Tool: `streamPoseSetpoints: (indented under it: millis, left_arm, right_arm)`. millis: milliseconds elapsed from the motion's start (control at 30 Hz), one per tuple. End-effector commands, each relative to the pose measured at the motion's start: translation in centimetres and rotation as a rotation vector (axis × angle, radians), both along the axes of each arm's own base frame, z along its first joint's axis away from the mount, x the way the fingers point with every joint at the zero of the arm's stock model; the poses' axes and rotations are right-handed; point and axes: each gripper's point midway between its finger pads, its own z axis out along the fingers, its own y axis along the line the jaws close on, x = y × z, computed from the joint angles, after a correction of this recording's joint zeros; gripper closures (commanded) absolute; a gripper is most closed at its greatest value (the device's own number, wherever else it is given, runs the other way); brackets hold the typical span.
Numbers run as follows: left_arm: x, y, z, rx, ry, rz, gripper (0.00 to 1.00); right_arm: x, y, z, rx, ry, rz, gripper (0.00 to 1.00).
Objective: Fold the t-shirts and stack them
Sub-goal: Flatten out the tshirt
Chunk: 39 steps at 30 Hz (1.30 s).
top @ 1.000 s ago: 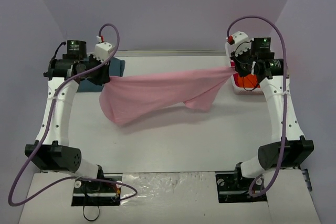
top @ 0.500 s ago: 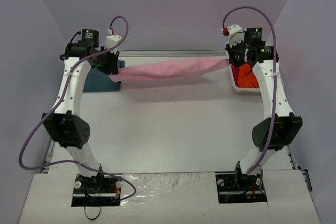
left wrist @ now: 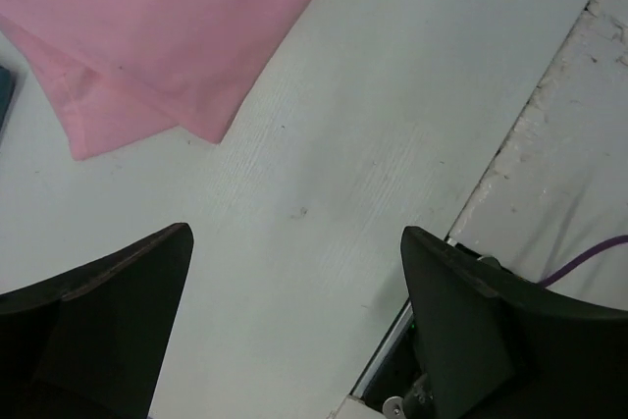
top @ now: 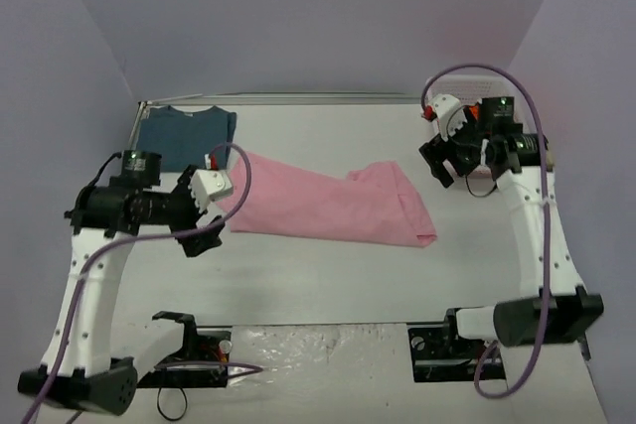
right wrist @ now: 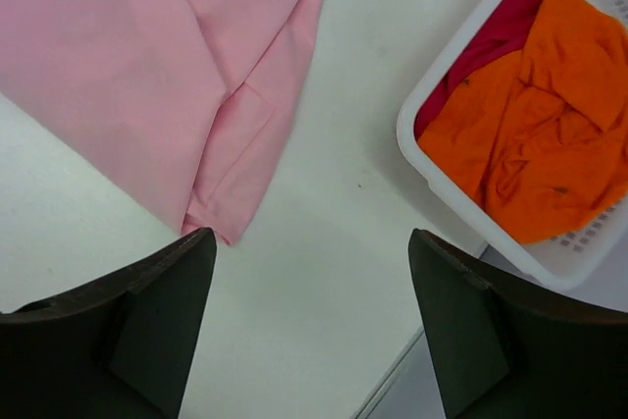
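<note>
Lying flat across the middle of the table, the pink t-shirt runs in the top view from about 10 o'clock down to about 4 o'clock, its right end wider than its left; neither arm has hold of it. The left gripper hovers at 9 o'clock of the cloth, just beside its left end, jaws spread wide and empty; in the left wrist view the two dark fingers stand well apart with only bare table between them, and a corner of the pink cloth, its edge doubled over, lies at 11 o'clock, clear of both fingers. The right gripper hangs at 2 o'clock of the shirt, near its right end but apart from it, also open and holding nothing; from the right wrist, the fingers frame bare table, with the pink cloth's folded edge at 10 o'clock ending just short of the left finger. The teal t-shirt lies flat at the table's 10 o'clock corner, its near edge close to the pink one's left end. The orange t-shirt sits crumpled in the white mesh basket at 2 o'clock of the right wrist view, on top of a red cloth; the basket stands apart from the pink shirt.
</note>
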Motion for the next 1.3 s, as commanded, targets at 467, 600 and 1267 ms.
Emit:
streamPoseSetpoints:
  millis: [467,600,1267]
  left_arm:
    - [19.4,-0.2,-10.8,0.013,0.369,0.334,0.31]
    - [20.6,0.1,-12.6,0.030,0.401,0.371,0.31]
    - [19.3,1.0,-17.0,0.076,0.457,0.395,0.34]
  right_arm:
    - [10.6,4.9,-11.8,0.116,0.372,0.025,0.55]
    - [10.1,6.2,-14.5,0.119,0.452,0.043,0.55]
    - [11.5,7.1,-22.5,0.081,0.610,0.034,0.61]
